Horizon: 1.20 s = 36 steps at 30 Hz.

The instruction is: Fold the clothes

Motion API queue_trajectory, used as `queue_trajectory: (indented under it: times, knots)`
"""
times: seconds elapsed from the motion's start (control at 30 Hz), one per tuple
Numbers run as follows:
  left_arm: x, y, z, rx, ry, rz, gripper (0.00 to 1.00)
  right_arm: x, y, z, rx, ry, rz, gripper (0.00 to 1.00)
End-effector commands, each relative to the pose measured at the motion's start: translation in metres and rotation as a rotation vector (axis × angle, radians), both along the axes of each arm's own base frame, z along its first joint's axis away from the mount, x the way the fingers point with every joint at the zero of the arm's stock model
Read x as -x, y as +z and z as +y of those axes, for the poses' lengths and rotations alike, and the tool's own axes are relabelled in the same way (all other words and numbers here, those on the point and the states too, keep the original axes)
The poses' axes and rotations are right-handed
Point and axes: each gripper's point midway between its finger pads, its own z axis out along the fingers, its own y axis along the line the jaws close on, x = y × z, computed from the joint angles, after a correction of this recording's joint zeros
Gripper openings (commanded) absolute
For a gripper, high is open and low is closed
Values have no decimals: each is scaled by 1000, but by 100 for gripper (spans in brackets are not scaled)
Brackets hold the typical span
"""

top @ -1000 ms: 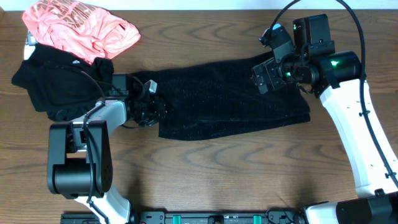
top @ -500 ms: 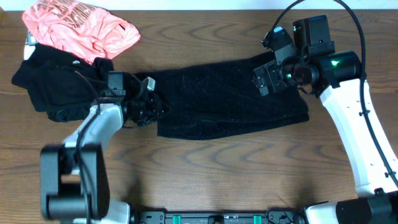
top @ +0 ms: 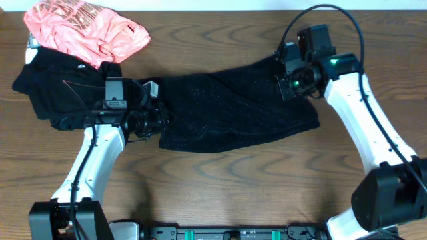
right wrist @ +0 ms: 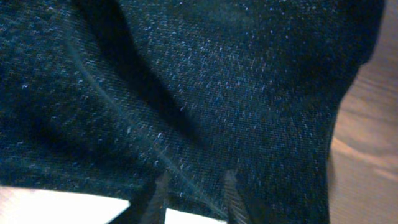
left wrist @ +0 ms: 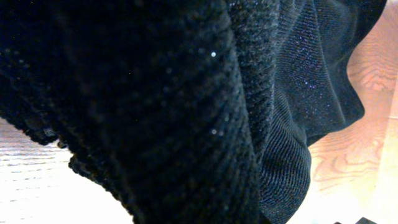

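The black speckled garment [top: 233, 110] lies spread across the middle of the table. My left gripper [top: 160, 121] is at its left edge, shut on the bunched cloth. In the left wrist view the coarse knit [left wrist: 155, 93] hangs right before the camera and hides the fingers. My right gripper [top: 288, 79] hovers above the garment's upper right corner. In the right wrist view its fingers [right wrist: 231, 196] are closing over a ridge of speckled fabric [right wrist: 205, 93]. The coral-pink shirt [top: 87, 30] and the matte black top [top: 57, 93] lie heaped at the far left.
Bare wooden table [top: 233, 187] runs along the front and to the right of the garment. The left arm's cable loops over the matte black top. The table's back edge is close behind the pink shirt.
The right gripper has come down and is closing over the garment's upper right corner. The left gripper has closed on the left edge, and the whole garment has slid a little to the left.
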Motion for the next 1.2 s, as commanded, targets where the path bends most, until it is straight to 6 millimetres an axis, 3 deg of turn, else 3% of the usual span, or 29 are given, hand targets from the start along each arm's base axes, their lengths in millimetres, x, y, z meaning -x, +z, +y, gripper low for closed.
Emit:
queue_trajectory:
  times: [0.0,0.2,0.43,0.83,1.0,1.17]
  knots:
    - [0,2,3,-23,-8,-18,7,-2,-27,-1,-17,-52,48,16]
    - [6,-4,8,-53,-2,16,6,-16,-61,-9,-11,-117,60,1]
    - [9,-4,16,-106,9,12,6,-23,-89,-36,3,-190,117,1]
    - [20,10,43,-268,73,-18,6,-23,-98,-43,4,-217,142,1]
    - [20,27,46,-284,90,-82,6,-19,-101,-38,-17,-224,161,1]
    - [23,31,47,-289,93,-86,6,-10,-111,-30,-40,-216,182,1]
